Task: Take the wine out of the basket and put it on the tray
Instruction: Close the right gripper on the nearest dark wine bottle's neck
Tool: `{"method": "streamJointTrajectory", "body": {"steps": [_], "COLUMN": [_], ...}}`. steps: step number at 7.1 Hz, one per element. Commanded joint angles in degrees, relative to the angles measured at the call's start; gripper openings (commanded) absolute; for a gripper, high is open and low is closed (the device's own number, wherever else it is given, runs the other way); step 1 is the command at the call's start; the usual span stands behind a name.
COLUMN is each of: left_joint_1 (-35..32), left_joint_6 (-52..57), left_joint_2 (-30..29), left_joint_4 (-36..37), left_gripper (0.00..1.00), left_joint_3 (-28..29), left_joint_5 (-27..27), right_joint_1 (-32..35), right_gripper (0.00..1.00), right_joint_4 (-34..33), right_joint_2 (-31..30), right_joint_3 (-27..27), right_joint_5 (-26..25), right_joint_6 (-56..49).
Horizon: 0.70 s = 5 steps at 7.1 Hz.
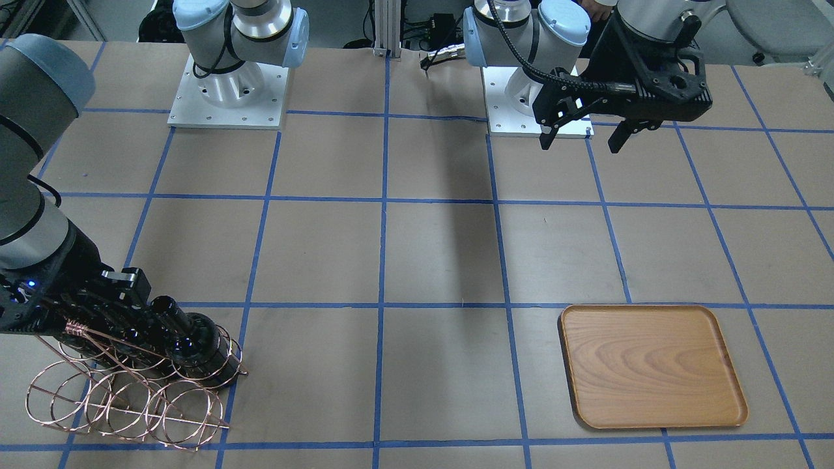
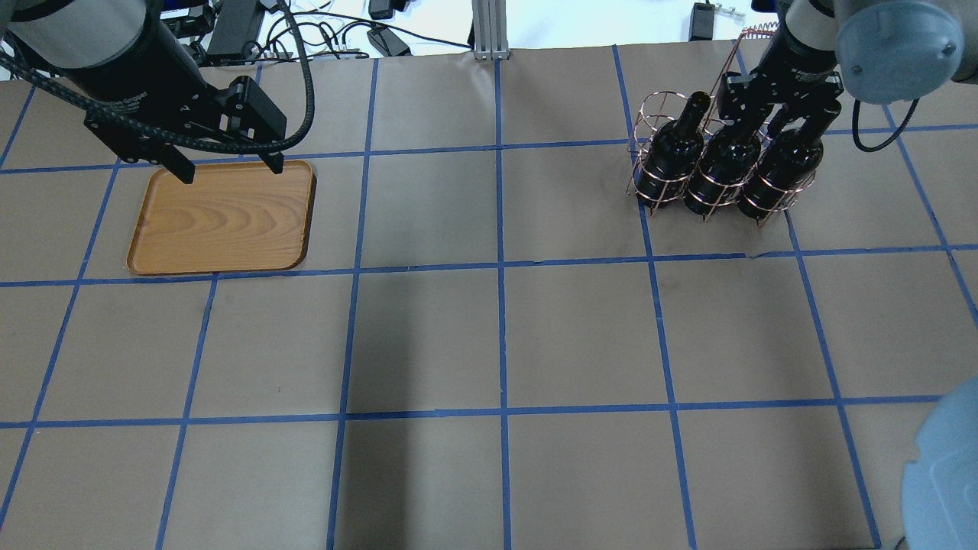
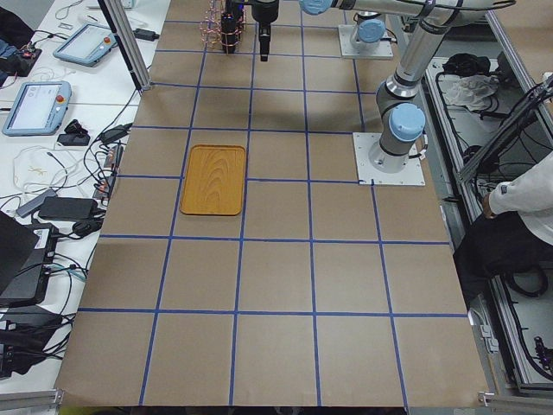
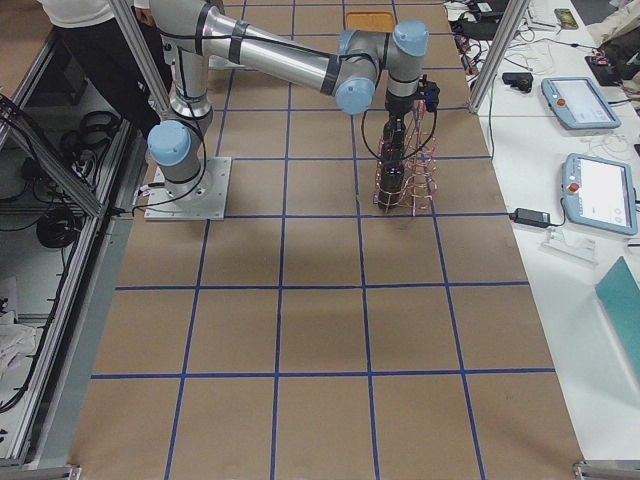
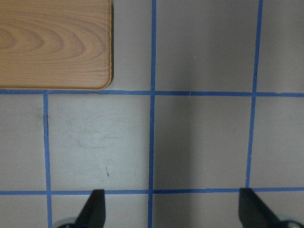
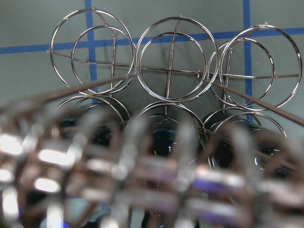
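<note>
Right hand [image 2: 775, 126] is down at the wine [image 2: 671, 156] in the basket [image 1: 124, 397], grip too hidden to tell; left hand [image 2: 231, 169] hangs open; tray [image 2: 221, 221] bare, no bottle on it yet.

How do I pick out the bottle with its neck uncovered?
In the overhead view, find the copper wire basket at upper right. The wine is the leftmost of three in it, the only one whose neck the right gripper does not cover.

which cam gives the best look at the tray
Exterior front-facing: the tray shows whole, large and unobstructed. Overhead has the left end effector overlapping its far edge; exterior left shows it small, left wrist only a corner.
</note>
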Motion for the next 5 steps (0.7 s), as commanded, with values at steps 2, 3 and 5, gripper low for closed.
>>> {"method": "streamJointTrajectory", "body": {"steps": [2, 3, 5], "left_joint_1": [0.0, 0.0, 0.0], "left_joint_6": [0.0, 0.0, 0.0], "left_joint_2": [0.0, 0.0, 0.0], "left_joint_4": [0.0, 0.0, 0.0], "left_gripper": [1.0, 1.0, 1.0], "left_joint_3": [0.0, 0.0, 0.1], "left_joint_5": [0.0, 0.0, 0.0], "right_joint_1": [0.0, -0.1, -0.1], "right_gripper": [0.47, 0.4, 0.37], "right_joint_4": [0.0, 0.1, 0.0], "right_joint_2": [-0.1, -0.2, -0.1], "right_joint_3": [0.0, -0.1, -0.1], "right_joint_5": [0.0, 0.0, 0.0], "right_joint_6": [0.0, -0.1, -0.2]}}
